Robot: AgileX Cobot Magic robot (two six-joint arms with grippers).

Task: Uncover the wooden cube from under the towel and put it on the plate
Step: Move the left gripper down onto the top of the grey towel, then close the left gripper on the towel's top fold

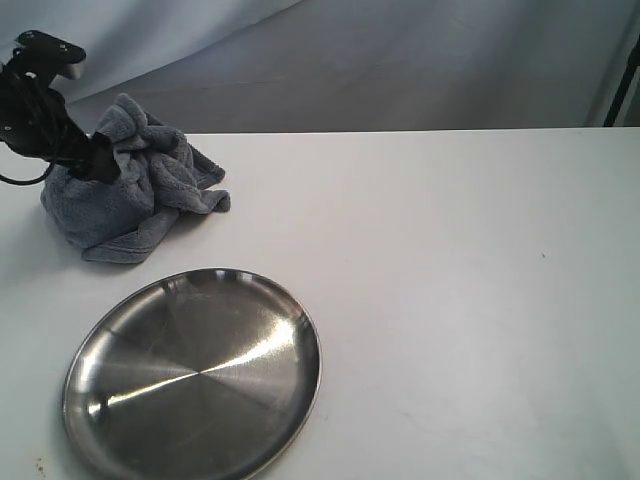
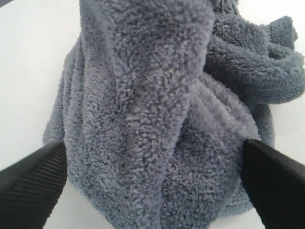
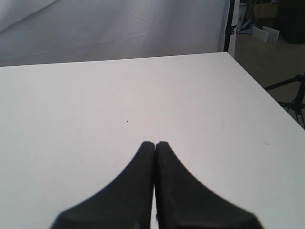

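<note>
Exterior view: the plate (image 1: 105, 425) lay nearest, at seven o'clock. Beyond it, at ten o'clock, the towel (image 1: 140, 195) sat bunched (the wooden cube was hidden), with the left gripper (image 2: 152, 148) spread wide around it. The right gripper (image 3: 155, 144) was closed, empty.

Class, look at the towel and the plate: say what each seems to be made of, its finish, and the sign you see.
Towel: soft grey-blue terry-like cloth, matt; its nubby pile and loose folds show it. Plate: probably stainless steel, brushed and shiny; it shows radial streaks and bright glints, though another polished metal is possible.
</note>
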